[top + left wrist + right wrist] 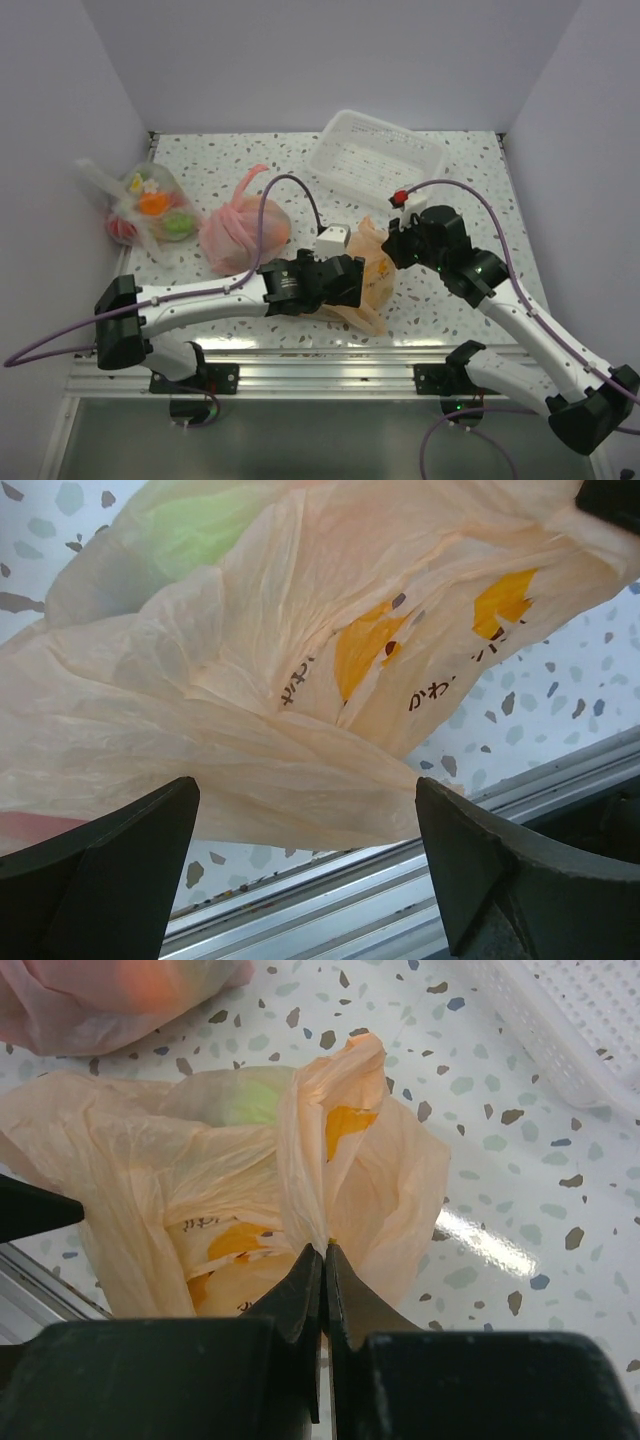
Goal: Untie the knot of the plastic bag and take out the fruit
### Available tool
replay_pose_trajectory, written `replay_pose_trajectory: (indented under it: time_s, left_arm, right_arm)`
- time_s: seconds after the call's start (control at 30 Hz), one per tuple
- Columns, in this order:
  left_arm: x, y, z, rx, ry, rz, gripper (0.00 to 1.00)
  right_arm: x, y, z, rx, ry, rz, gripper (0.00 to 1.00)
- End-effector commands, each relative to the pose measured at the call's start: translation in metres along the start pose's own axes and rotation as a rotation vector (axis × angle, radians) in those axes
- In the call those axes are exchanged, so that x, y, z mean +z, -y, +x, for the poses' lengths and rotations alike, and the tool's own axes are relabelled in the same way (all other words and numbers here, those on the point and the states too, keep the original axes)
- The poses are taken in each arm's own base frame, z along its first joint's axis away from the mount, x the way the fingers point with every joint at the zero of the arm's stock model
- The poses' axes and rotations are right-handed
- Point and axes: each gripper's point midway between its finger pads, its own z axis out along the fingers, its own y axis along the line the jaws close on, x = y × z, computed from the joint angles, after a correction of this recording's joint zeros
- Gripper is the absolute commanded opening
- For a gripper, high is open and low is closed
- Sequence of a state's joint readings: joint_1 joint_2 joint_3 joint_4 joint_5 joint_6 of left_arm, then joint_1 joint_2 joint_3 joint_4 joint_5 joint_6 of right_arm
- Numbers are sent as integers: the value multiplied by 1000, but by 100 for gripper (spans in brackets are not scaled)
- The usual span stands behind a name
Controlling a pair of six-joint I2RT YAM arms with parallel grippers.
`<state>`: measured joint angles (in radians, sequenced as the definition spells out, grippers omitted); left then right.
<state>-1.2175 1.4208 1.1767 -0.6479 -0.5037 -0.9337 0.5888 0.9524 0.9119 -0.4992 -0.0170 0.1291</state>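
**Desk:** From above, where is the plastic bag [372, 262]?

**Photographer:** It lies near the front edge of the speckled table [470, 190], between the two arms. The left gripper [350, 283] is at its near-left side and the right gripper [393, 246] meets its right side. A pink bag [238, 236] sits just to its left, a clear bag [150, 210] of bright items lies farther left, and a white tray [375, 155] is at the back.

**Desk:** And the left wrist camera?

**Photographer:** The left gripper [305, 795] has its dark fingers [110, 870] spread wide, clamping nothing. The plastic bag [300, 630] fills the frame just ahead of the tips, its peach film crumpled. I cannot tell whether it touches them. A green fruit [190, 525] shows through the film at top left. A metal rail [400, 900] runs along the table edge below.

**Desk:** The right wrist camera?

**Photographer:** The right gripper [322, 1255] is pressed together on an upright strip of the plastic bag [150, 1170], which rises above the fingertips. The green fruit [250, 1105] glows through the film behind it. The pink bag [100, 990] is at top left and the white tray [590, 1010] at top right.
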Motion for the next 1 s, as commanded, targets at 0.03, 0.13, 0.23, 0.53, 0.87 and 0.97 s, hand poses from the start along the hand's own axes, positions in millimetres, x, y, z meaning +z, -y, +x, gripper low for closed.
replay_pose_trajectory:
  time_s: [0.03,0.13,0.23,0.53,0.87,0.97]
  left_arm:
    - [10,-4,-4,-28,73,-114,94]
    - [23,-12,5,-11,71,-156,92]
    - [31,-21,13,17,61,-206,90]
    - [29,-75,11,59,76,-371,72]
    - [7,-149,-45,-21,155,-435,27]
    - [4,-162,-58,-12,164,-468,19]
  right_arm:
    - [-2,-1,-8,29,56,3,0]
    - [-3,-1,-5,29,53,4,0]
    - [-4,5,-1,27,51,35,0]
    - [-12,34,8,54,50,199,0]
    - [-27,60,4,104,82,361,0]
    - [-26,60,5,98,73,361,0]
